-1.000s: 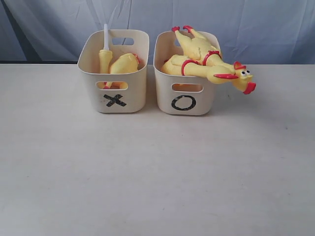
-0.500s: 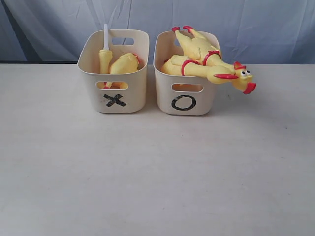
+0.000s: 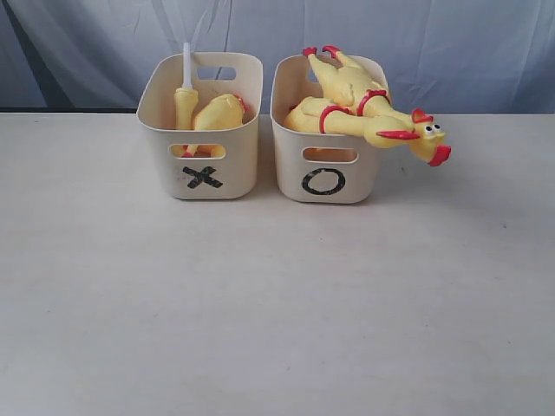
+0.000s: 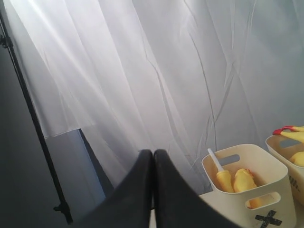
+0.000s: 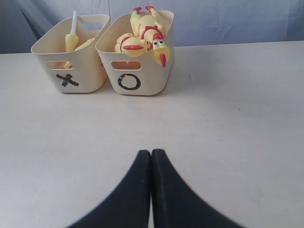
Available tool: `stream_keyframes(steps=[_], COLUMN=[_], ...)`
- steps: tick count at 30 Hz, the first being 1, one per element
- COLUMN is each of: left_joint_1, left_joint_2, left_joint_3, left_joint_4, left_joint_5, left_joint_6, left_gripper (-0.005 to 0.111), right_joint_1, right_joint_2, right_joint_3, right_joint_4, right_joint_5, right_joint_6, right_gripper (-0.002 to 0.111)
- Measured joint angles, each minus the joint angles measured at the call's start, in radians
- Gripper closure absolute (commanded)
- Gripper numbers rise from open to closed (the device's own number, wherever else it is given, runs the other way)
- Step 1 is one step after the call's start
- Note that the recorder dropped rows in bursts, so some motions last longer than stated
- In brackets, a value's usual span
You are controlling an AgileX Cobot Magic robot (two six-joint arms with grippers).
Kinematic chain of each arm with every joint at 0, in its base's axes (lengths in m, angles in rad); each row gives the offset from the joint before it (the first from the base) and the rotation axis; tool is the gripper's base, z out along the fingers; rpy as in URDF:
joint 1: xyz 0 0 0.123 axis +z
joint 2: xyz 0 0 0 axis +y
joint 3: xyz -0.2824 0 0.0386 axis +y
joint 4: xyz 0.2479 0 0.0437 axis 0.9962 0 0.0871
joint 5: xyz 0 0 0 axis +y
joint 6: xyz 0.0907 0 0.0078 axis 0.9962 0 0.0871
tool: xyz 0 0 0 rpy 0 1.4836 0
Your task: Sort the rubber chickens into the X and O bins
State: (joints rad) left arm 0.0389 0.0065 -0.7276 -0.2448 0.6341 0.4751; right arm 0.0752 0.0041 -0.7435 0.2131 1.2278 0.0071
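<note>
Evidently finished, by judgement: saw no toy loose on the table [image 3: 277,312], with all the rubber chickens lodged in the two bins.

Noted in the X bin [image 3: 201,165] a leg-shaped piece [image 3: 184,102], white stick pointing up, and just beside it a headless chicken [image 3: 218,111]. Noted in the O bin [image 3: 325,178] a whole chicken [image 3: 351,87], feet at the back rim, neck draped over the right front corner, head hanging outside the wall. Noted beneath it a second yellow body [image 3: 303,114], apparently a separate chicken, head visible at the front rim.

Found the left gripper [image 4: 153,190] pressed closed, fingers touching, holding nothing, raised and facing the curtain [image 4: 142,71]. Found the right gripper [image 5: 151,190] likewise closed and empty, high over bare table, well short of the bins.

Recommended for a clean finish:
- Keep both arms back from the tubs.
- Avoid brushing the overhanging head, at risk of levering that chicken out or shifting a light tub.
- If tucking in is wanted, approach with the right gripper from the open right side, open wide, take the neck behind the red band, then lift inward.

Recorded the bins standing just beside each other, leaving little room for fingers between them. Recorded a black stand pole [image 4: 33,123] off to the side, well apart from the work.
</note>
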Motion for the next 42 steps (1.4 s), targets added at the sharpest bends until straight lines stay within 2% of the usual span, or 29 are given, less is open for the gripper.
stream_keyframes(steps=[7, 22, 28, 31, 37, 42], left_joint_1=[0.045, 0.049, 0.049, 0.049, 0.049, 0.049], left_joint_2=[0.000, 0.000, 0.000, 0.000, 0.000, 0.000], left_joint_3=[0.000, 0.000, 0.000, 0.000, 0.003, 0.071], left_joint_4=[0.005, 0.006, 0.006, 0.006, 0.006, 0.010], left_joint_5=[0.000, 0.000, 0.000, 0.000, -0.010, -0.162], left_joint_6=[0.000, 0.000, 0.000, 0.000, 0.000, 0.000], left_gripper=[0.106, 0.106, 0.106, 0.106, 0.106, 0.106], right_joint_1=[0.000, 0.000, 0.000, 0.000, 0.000, 0.000], right_joint_2=[0.000, 0.000, 0.000, 0.000, 0.000, 0.000], right_joint_3=[0.052, 0.055, 0.055, 0.055, 0.055, 0.055], right_joint_4=[0.002, 0.006, 0.111, 0.161, 0.097, -0.017], right_joint_5=[-0.005, -0.001, -0.036, -0.166, -0.615, -0.901], right_joint_6=[0.000, 0.000, 0.000, 0.000, 0.000, 0.000], right_gripper=[0.109, 0.109, 0.109, 0.109, 0.109, 0.109])
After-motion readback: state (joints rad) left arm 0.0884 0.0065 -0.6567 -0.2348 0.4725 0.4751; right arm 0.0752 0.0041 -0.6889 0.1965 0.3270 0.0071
